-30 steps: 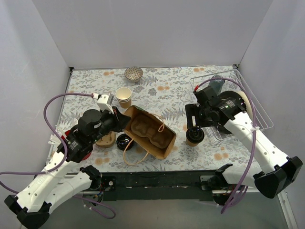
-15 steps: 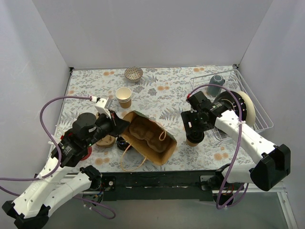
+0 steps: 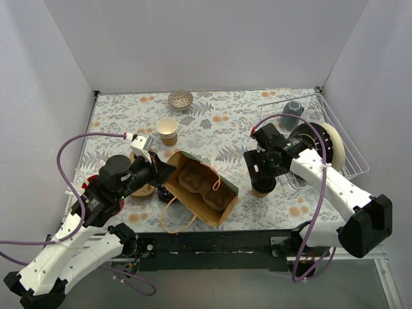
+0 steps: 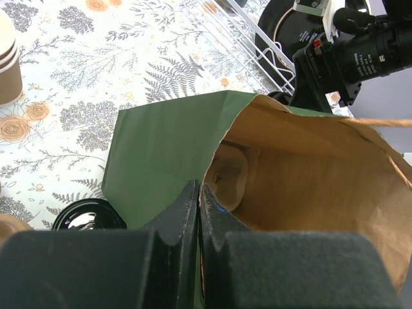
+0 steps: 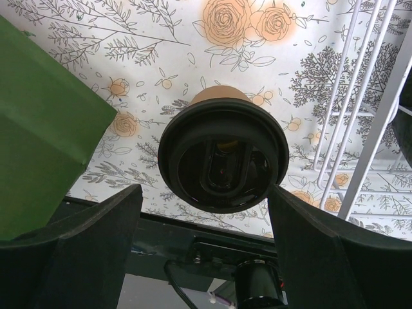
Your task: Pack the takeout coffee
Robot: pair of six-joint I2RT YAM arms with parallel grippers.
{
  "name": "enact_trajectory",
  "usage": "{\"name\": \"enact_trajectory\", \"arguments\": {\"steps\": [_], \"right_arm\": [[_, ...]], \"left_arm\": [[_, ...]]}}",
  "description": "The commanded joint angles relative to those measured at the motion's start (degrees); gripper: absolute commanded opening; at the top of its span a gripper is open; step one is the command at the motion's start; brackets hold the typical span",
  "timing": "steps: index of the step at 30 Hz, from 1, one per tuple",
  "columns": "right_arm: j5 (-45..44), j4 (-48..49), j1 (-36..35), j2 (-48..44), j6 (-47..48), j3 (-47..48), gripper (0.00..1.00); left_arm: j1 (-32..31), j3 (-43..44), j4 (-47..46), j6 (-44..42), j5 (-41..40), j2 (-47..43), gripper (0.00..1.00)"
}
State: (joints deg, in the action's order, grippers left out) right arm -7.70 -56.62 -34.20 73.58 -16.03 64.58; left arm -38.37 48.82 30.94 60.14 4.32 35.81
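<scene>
The takeout coffee [image 3: 263, 186], a tan cup with a black sip lid, stands upright on the floral cloth right of the green paper bag [image 3: 201, 188]. My right gripper [image 3: 261, 172] hovers just above it, open, one finger on each side of the lid [image 5: 222, 154], not touching. The right gripper [image 5: 205, 193] holds nothing. The bag lies tilted with its brown mouth open towards the near right. My left gripper [image 3: 161, 172] is shut on the bag's rim [image 4: 212, 168]; the left gripper [image 4: 199, 196] pinches the paper edge, green outside [image 4: 161, 145], brown inside.
A spare black lid [image 3: 168, 191] lies by the bag's left side and also shows in the left wrist view [image 4: 90, 217]. A bare tan cup [image 3: 167, 131] and patterned bowl [image 3: 180, 99] stand further back. A wire rack [image 3: 335, 122] at right holds a grey-blue mug [image 3: 294, 109] and a white plate [image 3: 329, 140].
My right gripper has shifted left and settled over the coffee's lid. My left gripper has pulled the bag's rim slightly nearer, and the bag has turned a little.
</scene>
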Motion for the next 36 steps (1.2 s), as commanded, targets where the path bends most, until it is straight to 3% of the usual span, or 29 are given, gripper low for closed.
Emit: {"name": "enact_trajectory", "arguments": {"steps": [1,9,22,36], "right_arm": [[0.4,0.2,0.0,0.0,1.4,0.8,0.87],[2.7,-0.4,0.0,2.1,1.9,-0.1,0.87],[-1.3,-2.2,0.9,3.9,2.1,5.2,0.9],[4.0,0.0,3.4,3.6,3.5,0.0,0.93]], "left_arm": [[-0.1,0.0,-1.6,0.5,0.3,-0.8,0.0],[-0.1,1.3,-0.7,-0.1,0.2,0.7,0.0],[-0.2,2.1,-1.1,-0.2,-0.8,2.2,0.0],[-0.1,3.6,-1.1,-1.3,-1.0,4.3,0.0]]}}
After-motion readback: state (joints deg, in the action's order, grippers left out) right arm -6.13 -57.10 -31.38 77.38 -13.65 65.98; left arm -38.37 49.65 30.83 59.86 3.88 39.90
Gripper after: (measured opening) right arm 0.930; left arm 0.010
